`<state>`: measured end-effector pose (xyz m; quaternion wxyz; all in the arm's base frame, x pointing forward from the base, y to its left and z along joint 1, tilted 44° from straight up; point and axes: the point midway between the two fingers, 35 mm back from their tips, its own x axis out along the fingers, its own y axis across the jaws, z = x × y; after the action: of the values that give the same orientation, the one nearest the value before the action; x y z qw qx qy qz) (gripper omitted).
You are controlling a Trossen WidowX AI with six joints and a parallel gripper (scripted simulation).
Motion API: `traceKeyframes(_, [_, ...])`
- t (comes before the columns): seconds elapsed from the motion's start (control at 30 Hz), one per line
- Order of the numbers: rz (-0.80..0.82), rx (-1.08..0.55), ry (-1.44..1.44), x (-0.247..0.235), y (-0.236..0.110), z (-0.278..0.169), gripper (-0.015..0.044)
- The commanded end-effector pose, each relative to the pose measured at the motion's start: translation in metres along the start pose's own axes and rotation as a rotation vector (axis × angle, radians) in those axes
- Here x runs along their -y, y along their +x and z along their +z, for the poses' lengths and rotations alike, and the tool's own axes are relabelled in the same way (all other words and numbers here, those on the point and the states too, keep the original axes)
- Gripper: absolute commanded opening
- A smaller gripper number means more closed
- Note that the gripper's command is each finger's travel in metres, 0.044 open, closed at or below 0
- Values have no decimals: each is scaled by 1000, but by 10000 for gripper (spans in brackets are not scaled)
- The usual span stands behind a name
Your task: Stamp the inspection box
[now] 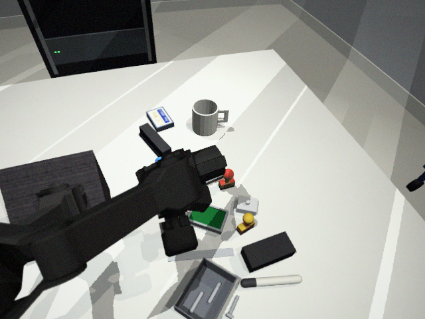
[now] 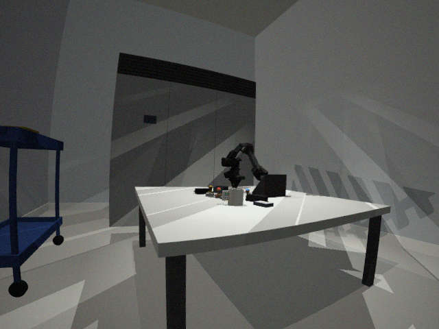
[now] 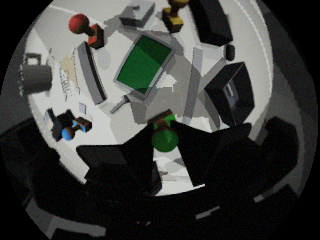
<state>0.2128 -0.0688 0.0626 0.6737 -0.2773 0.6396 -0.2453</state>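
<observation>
Evidently the hand (image 3: 164, 135) is pinching the green-knobbed PASS stamp (image 3: 164, 139) by its handle, holding it just beside the green ink pad (image 3: 143, 63) on the desk (image 1: 309, 165), presumably so its face can be inked.

A: How many stamps?
B: Four: a red-knobbed stamp (image 1: 227, 178) mid-frame in the top view, a yellow-knobbed stamp (image 1: 246, 222) lower right of it, a blue-knobbed stamp (image 3: 66, 126) at the wrist view's left, a green-knobbed stamp (image 3: 164, 135) at its centre.
A: Black blocks?
B: Two, a long black bar (image 1: 154, 139) and a black block (image 1: 267, 250).
A: The rest?
B: One mug (image 1: 205, 117), one green pad (image 1: 210, 218), one tray (image 1: 219, 268) with two pins.
</observation>
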Motion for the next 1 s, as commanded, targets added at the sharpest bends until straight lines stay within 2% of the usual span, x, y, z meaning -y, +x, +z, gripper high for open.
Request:
traceKeyframes(0.0, [7,0,4,-1,-2,0,0])
traceKeyframes(0.97, [10,0,3,-1,-16,1,0])
